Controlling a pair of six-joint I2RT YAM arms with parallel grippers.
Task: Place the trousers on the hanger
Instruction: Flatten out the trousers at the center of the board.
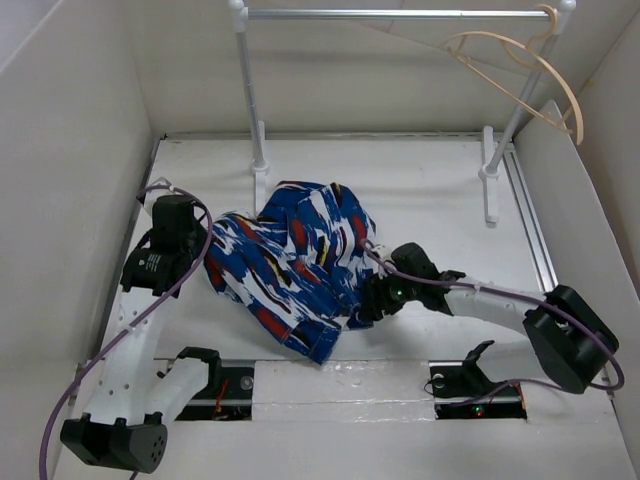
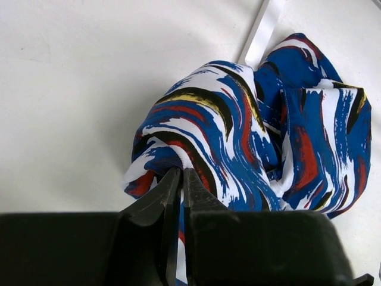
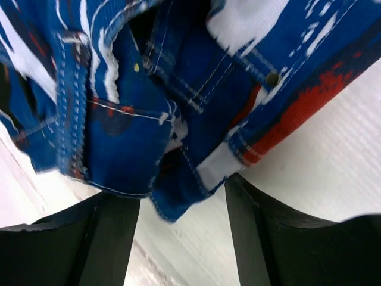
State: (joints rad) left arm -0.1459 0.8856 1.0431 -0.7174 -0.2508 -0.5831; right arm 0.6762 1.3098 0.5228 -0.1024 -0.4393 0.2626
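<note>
The trousers lie bunched in a heap on the white table, blue with white, red, black and yellow streaks. My left gripper is at the heap's left edge, shut on a fold of the trousers; the left wrist view shows its gripper pinching the cloth. My right gripper is at the heap's right edge, open, its fingers straddling a hem corner of the trousers that hangs between them. The tan wooden hanger hangs on the rail at the back right.
A grey metal rail on white posts stands at the back. White walls enclose the table on three sides. A metal track runs along the right edge. Bare table lies between the heap and the right post.
</note>
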